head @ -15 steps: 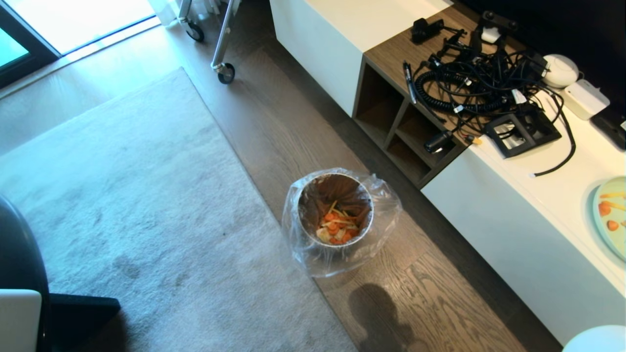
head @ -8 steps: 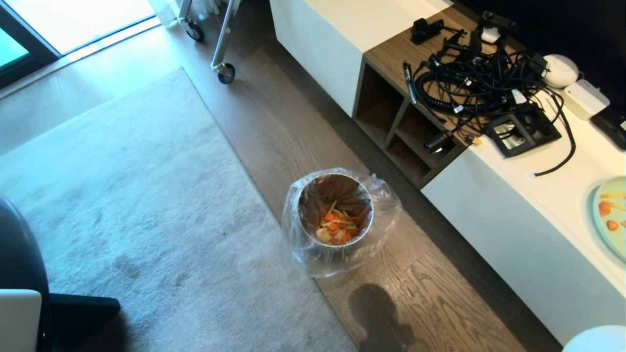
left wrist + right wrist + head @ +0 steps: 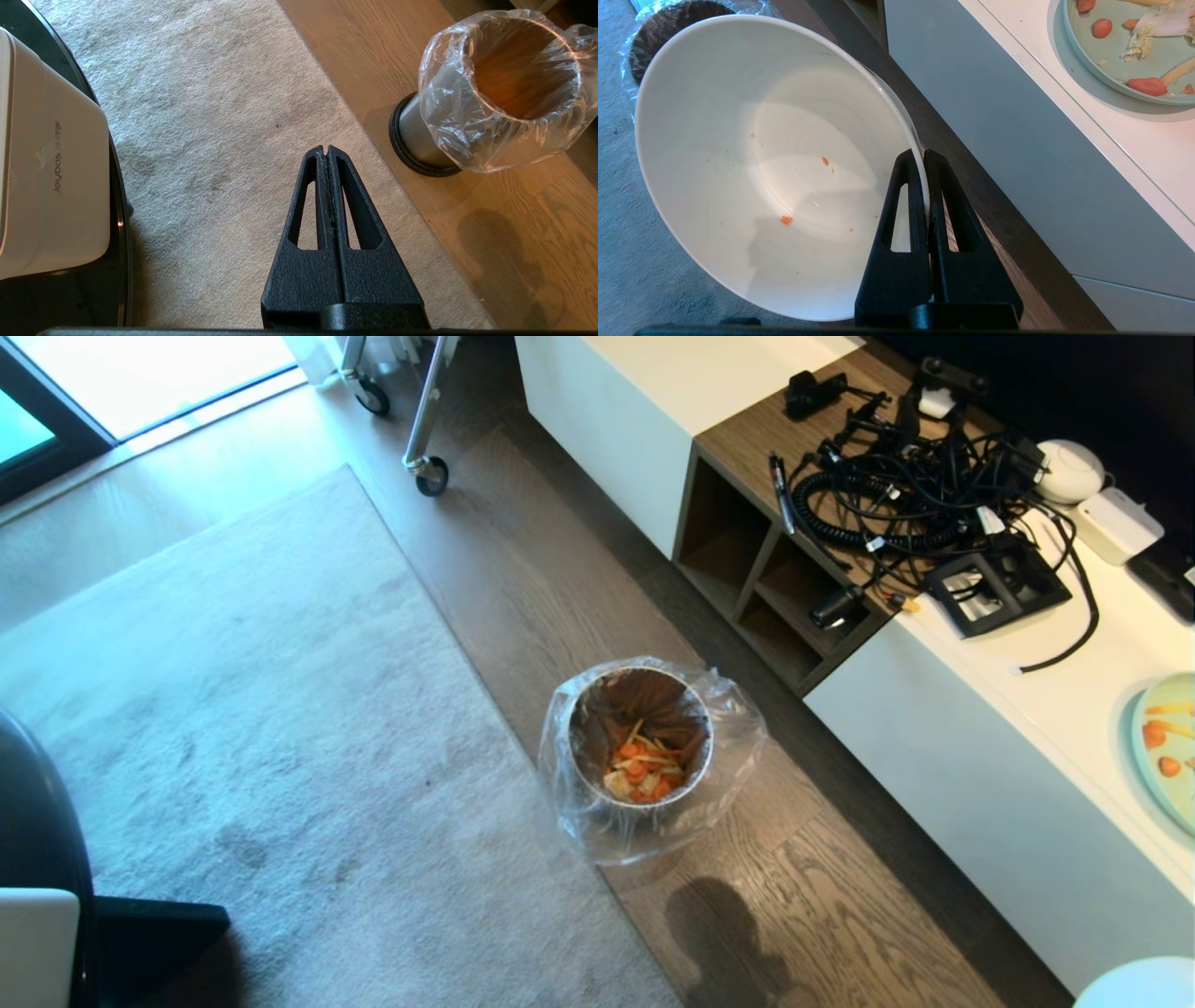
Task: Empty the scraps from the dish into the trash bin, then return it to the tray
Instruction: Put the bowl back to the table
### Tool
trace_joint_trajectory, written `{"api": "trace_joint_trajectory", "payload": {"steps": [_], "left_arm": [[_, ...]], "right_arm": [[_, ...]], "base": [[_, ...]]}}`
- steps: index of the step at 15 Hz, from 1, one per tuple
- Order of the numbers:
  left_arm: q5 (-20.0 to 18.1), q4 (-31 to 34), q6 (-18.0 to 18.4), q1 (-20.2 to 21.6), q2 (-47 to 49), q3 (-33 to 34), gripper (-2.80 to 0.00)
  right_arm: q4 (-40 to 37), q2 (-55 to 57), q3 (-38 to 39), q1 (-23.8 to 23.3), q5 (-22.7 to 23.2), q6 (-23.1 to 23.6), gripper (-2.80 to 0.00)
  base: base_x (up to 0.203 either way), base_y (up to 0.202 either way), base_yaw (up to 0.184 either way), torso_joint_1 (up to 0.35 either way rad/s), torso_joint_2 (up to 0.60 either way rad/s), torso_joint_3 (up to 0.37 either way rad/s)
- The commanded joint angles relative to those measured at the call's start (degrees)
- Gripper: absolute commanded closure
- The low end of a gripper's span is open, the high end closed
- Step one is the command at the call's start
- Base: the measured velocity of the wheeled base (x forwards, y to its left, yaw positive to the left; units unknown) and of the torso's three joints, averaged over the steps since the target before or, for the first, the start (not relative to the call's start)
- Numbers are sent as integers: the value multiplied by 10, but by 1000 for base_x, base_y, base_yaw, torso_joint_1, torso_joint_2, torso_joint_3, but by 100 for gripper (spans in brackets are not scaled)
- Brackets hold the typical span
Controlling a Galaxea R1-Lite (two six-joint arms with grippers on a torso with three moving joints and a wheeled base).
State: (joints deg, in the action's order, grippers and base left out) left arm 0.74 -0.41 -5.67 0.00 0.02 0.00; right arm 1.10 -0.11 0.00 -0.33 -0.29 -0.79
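Head view, left to right, all placed against the trash bin (image 3: 640, 735), a small brushed-metal cylinder lined with a crinkly clear plastic bag: grey carpet (image 3: 233, 709) to its left, bin on the wood floor, long white cabinet (image 3: 980, 803) to its right. Orange carrot slices and pale scraps (image 3: 642, 767) lie in the bin's bottom. On the cabinet, well right of the bin, a pale green flat plate (image 3: 1172, 747) with leftovers. No tray visible in any view.

Left wrist view: left gripper (image 3: 326, 151) hangs over the carpet left of the bin, jaws pressed together, holding nothing. A white boxy container (image 3: 46, 163) sits farther left.

Right wrist view: right gripper (image 3: 923, 156) is clamped on the rim of the dish (image 3: 770, 163), a plain white deep round bowl, one finger inside the wall and one outside. Dish is tilted, held right of the bin and near the cabinet front; only crumbs remain inside. Dumping looks done; return to tray remains.

Handling judgement: glazed ceramic, rigid, smooth, likely slippery and breakable. A one-sided rim pinch lets the bowl's weight lever against the fingers, so keep the grip firm, move slowly, set down flat.
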Motion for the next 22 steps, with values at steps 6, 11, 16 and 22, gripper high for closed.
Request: {"api": "trace_joint_trajectory", "payload": {"steps": [6,11,16,22], "left_arm": [[0,0,0,0,0,0,0],[0,0,0,0,0,0,0],[0,0,0,0,0,0,0],[0,0,0,0,0,0,0]], "right_arm": [[0,1,0,0,-1,0,0],[0,1,0,0,0,0,0],[0,1,0,0,0,0,0],[0,1,0,0,0,0,0]], "base": [[0,0,0,1,2,107],[0,0,0,3,4,192],[0,0,0,3,3,201],[0,0,0,1,2,208]]}}
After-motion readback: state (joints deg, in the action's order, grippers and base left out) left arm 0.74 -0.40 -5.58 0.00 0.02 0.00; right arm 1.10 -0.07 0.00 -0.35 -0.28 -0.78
